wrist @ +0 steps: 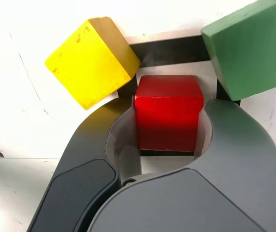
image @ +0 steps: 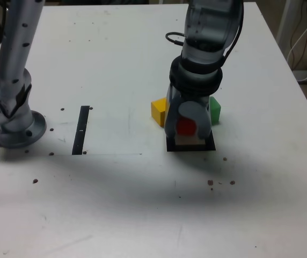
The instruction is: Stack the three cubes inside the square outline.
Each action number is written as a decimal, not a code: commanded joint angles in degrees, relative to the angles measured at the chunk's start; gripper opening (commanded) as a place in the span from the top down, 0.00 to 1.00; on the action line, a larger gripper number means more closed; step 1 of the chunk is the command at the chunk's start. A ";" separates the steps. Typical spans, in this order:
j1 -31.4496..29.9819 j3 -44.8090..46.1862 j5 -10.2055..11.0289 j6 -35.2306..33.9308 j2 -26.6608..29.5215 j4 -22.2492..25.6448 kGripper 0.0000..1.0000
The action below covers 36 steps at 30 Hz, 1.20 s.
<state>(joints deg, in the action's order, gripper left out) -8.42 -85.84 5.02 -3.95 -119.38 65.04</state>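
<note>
Three cubes on the white table (image: 116, 54), one of each colour. The gripper (image: 187, 129) is down over the square outline (image: 210, 147), jaws clamped on the red cube (image: 185, 127); in the wrist view that red cube (wrist: 168, 112) sits pinched between the two grey jaws, over the frame's white centre. Whether it rests on the surface or hangs just above, I can't tell. The yellow cube (image: 159, 110) sits just beside the gripper on the exterior view's left, turned at an angle, one corner at the frame's black edge. The green cube (image: 215, 109) is close on the exterior view's right, by the frame's far corner. One thin black strip (image: 81, 130) lies well apart, near the arm's base (image: 14, 129).
</note>
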 commanded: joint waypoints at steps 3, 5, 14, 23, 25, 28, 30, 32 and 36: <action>0.06 0.17 -0.52 -0.48 -0.99 -0.78 0.77; 0.06 0.15 -0.66 -0.58 -1.24 -1.18 0.77; 0.06 -0.06 -0.65 -0.53 -1.43 -1.83 0.69; -1.20 0.97 -0.02 -0.94 1.28 -2.69 0.06; -1.52 1.12 0.43 -1.31 2.58 -2.12 0.03; -1.68 1.74 1.15 -1.78 4.72 -0.83 0.01; -1.69 2.17 1.52 -1.95 5.96 0.05 0.01; -1.69 2.50 1.87 -2.05 7.05 0.82 0.01; -1.54 3.09 3.04 -2.17 9.72 2.38 0.01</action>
<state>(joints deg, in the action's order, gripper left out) -10.00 -83.03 7.74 -5.99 -110.88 66.98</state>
